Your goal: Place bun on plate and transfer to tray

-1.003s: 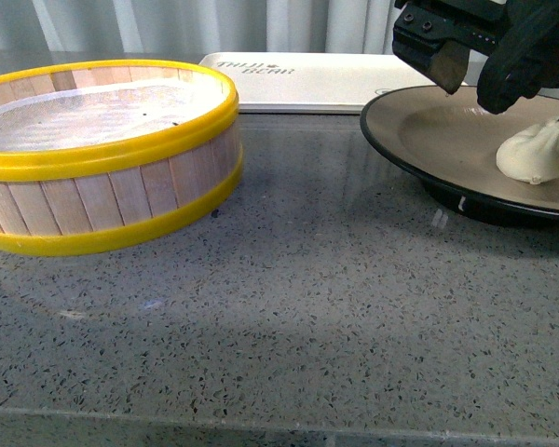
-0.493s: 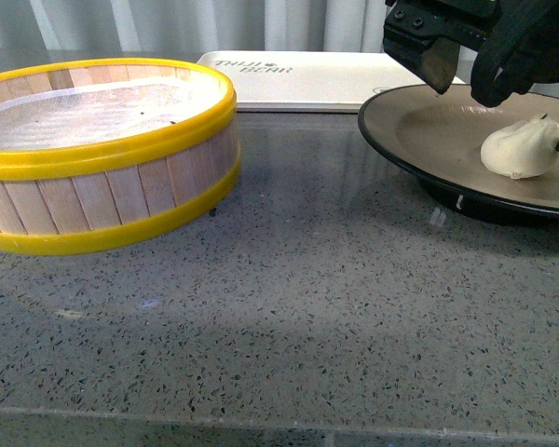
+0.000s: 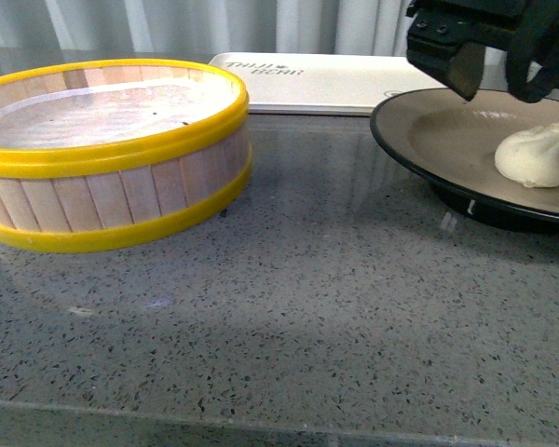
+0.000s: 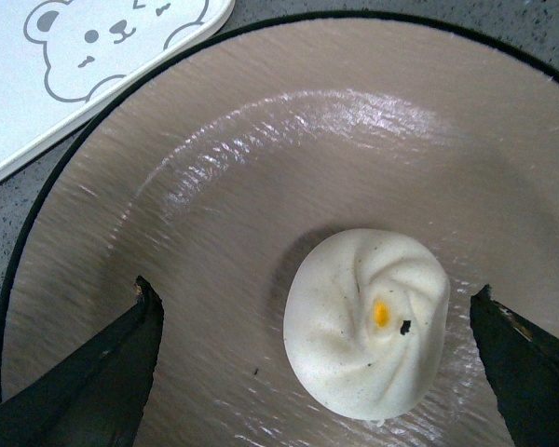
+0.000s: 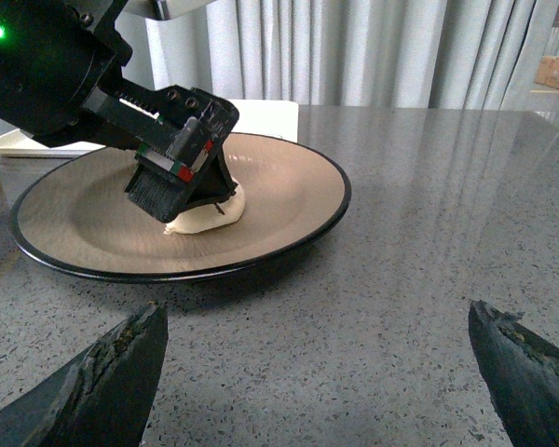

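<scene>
Bun (image 4: 366, 321) lies loose on the plate (image 4: 261, 140). Your left gripper (image 4: 313, 291) hangs above it, jaws wide and clear of the dough. Your right gripper (image 5: 317, 372) waits beside the plate, jaws wide too. If you tilt the plate while lifting it toward the tray (image 3: 326, 79), the bun could roll off.

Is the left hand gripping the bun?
No, the left hand is open, both fingers clear of the bun, which sits on the plate.

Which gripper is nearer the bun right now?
Left. The left gripper hangs open directly over the bun on the plate; the right gripper sits off the plate, over the counter.
</scene>
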